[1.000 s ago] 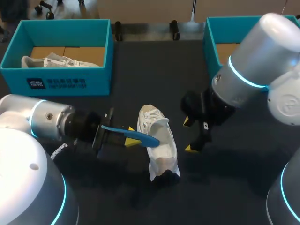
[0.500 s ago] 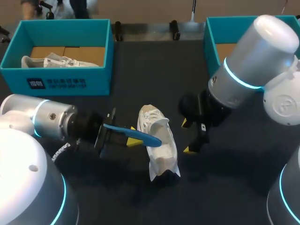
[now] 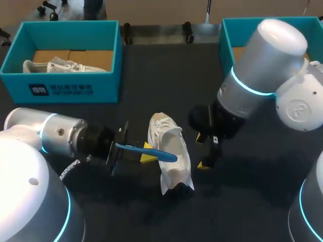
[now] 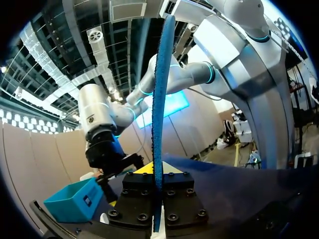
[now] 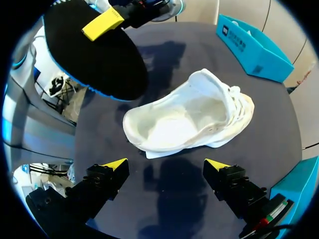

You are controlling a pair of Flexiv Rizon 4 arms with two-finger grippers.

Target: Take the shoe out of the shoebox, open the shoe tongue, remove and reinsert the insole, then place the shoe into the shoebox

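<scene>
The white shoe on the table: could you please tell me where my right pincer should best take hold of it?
Probably grip the white shoe by its heel-end collar wall, coming from above. It lies mouth-up and wide open, so one finger of the open right pincer can drop inside the rim. The left pincer holds the insole.

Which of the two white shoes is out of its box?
The shoe on the dark table, next to the blue insole; the other white shoe sits inside the left teal shoebox.
</scene>
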